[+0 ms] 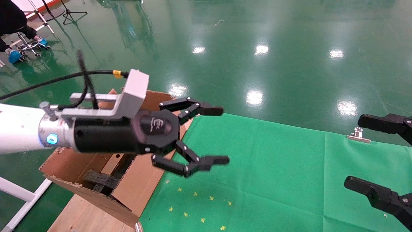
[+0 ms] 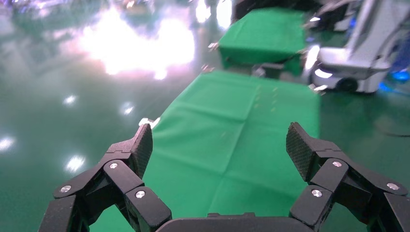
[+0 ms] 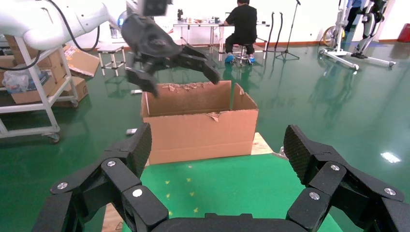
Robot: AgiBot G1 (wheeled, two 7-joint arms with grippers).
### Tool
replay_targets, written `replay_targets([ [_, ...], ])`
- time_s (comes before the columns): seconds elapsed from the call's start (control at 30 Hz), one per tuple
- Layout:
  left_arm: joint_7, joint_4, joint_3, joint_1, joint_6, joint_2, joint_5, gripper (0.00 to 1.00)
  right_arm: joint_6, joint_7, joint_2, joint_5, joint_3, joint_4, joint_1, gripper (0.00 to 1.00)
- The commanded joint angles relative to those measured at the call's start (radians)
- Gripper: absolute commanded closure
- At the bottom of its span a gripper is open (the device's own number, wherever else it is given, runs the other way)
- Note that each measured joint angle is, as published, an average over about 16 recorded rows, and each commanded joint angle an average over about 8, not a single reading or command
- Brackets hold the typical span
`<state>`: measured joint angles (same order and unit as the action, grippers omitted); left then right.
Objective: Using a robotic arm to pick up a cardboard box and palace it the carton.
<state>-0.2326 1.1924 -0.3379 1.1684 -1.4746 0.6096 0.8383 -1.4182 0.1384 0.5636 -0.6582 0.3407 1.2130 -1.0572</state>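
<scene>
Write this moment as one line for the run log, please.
left end effector: open, empty, raised beside carton | right end effector: open, idle | cardboard box: visible

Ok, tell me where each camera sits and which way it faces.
Head view: on the robot's head, looking forward and down at the green cloth and carton; shows the left hand open, the right hand at the edge.
Left wrist view: on the left wrist, facing along the cloth; shows its own open fingers.
Right wrist view: on the right wrist, facing the carton; shows its own open fingers.
Shared: head and right wrist views both show carton and left hand.
</scene>
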Motion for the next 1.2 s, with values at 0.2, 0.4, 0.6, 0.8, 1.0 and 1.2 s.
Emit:
replay_targets([
  [0.2,0.042,0.087,0.055,-0.089,-0.02,0.001,-0.102,0.0,0.0,0.0,0.0,0.0,0.0,0.0,0.0,0.0],
  [0.4,0.055,0.122,0.078,-0.125,-0.029,0.002,-0.144,0.0,0.0,0.0,0.0,0.0,0.0,0.0,0.0,0.0],
  [0.6,0.051,0.112,0.072,-0.115,-0.027,0.002,-0.134,0.0,0.0,0.0,0.0,0.0,0.0,0.0,0.0,0.0],
  [0.8,0.049,0.104,0.067,-0.107,-0.024,0.002,-0.124,0.0,0.0,0.0,0.0,0.0,0.0,0.0,0.0,0.0],
  [1.0,0.047,0.099,0.063,-0.101,-0.023,0.002,-0.117,0.0,0.0,0.0,0.0,0.0,0.0,0.0,0.0,0.0],
  [1.2,0.046,0.095,0.061,-0.098,-0.022,0.001,-0.113,0.0,0.0,0.0,0.0,0.0,0.0,0.0,0.0,0.0],
])
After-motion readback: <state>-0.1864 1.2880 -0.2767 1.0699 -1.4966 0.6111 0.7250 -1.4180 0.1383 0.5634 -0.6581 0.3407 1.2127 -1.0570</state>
